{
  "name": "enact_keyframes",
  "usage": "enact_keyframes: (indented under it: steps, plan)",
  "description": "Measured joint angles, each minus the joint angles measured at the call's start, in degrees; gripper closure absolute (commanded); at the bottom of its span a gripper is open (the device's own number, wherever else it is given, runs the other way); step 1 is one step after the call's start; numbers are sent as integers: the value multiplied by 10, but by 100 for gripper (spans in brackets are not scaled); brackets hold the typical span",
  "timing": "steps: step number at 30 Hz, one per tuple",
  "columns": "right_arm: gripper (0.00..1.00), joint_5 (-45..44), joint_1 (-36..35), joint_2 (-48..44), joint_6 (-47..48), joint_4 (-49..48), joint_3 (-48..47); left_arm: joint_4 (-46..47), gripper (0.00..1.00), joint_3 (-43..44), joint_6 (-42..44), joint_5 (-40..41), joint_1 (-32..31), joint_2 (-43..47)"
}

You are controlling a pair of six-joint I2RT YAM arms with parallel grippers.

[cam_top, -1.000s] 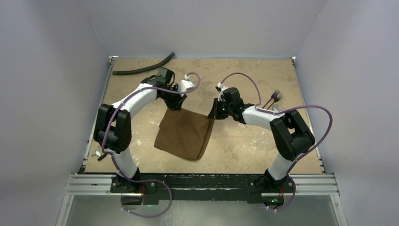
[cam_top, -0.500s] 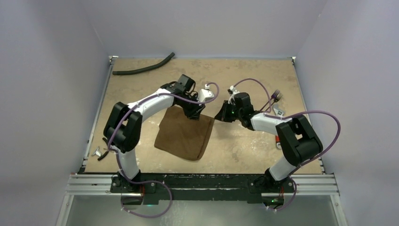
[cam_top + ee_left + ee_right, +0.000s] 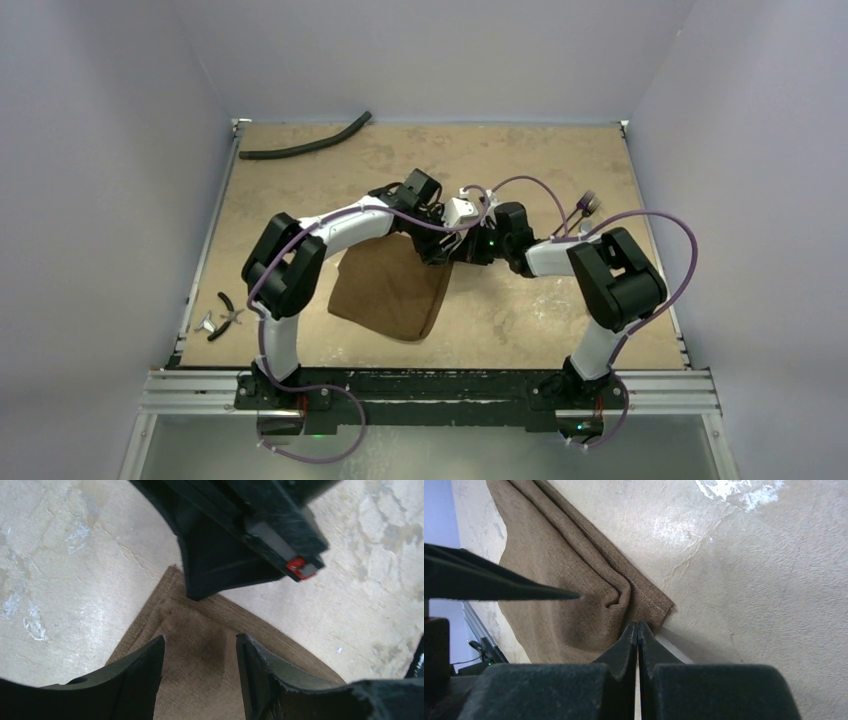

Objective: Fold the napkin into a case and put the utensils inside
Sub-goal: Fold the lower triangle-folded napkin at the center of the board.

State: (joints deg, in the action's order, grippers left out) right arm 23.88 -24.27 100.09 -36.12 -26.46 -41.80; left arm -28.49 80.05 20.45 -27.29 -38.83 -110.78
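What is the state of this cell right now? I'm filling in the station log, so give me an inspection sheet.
Surface: tan table, worn and blotchy.
Job's things: brown napkin lying mid-table, bunched into a ridge near its far right corner; utensils at the far right, outside the napkin.
Clutter: black hose at the far left; small hand tools at the left edge.
Grippers: left gripper open above the napkin's corner; right gripper shut, tip at that corner, grip on cloth unclear.
Cables: purple cables looped along both arms.
Surroundings: pale walls; metal rail at the near edge.
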Motion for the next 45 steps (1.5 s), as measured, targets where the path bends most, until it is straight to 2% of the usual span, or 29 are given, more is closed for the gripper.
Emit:
enact_keyframes:
  steps: [3, 8, 11, 23, 26, 29, 33, 34, 37, 39, 41, 43, 45]
  plan:
    - [100, 7, 4, 7, -5, -8, 6, 13, 54, 7, -4, 9, -3, -18]
    - [100, 18, 13, 16, -10, -19, 10, 21, 78, 9, -7, 24, -11, -45]
    - [100, 26, 15, 17, -10, -26, 10, 23, 98, 12, -11, 28, -14, -55]
    - [100, 51, 16, 42, -10, -67, 10, 37, 100, 30, -29, 26, -15, -56]
    - [100, 53, 16, 43, -10, -68, 10, 38, 86, 30, -30, 25, -17, -56]
    - [100, 54, 16, 43, -9, -68, 10, 52, 82, 30, -33, 26, -21, -56]
    - [100, 54, 16, 36, -5, -56, 10, 72, 69, 30, -37, 25, -25, -56]
    - [98, 54, 16, 32, -3, -48, 10, 79, 67, 30, -41, 25, -25, -56]
    - [75, 49, 16, 14, 7, -16, 10, 90, 62, 30, -49, 23, -23, -56]
    - [69, 35, 19, -7, 14, 13, 11, 87, 58, 33, -51, 16, -19, -56]
    - [66, 21, 23, -40, 21, 40, 12, 69, 45, 48, -53, 7, -5, -56]
    - [66, 9, 23, -79, 26, 60, 12, 38, 43, 78, -54, 1, 16, -56]
    - [71, 6, 22, -123, 30, 72, 12, 8, 43, 118, -53, -3, 44, -56]
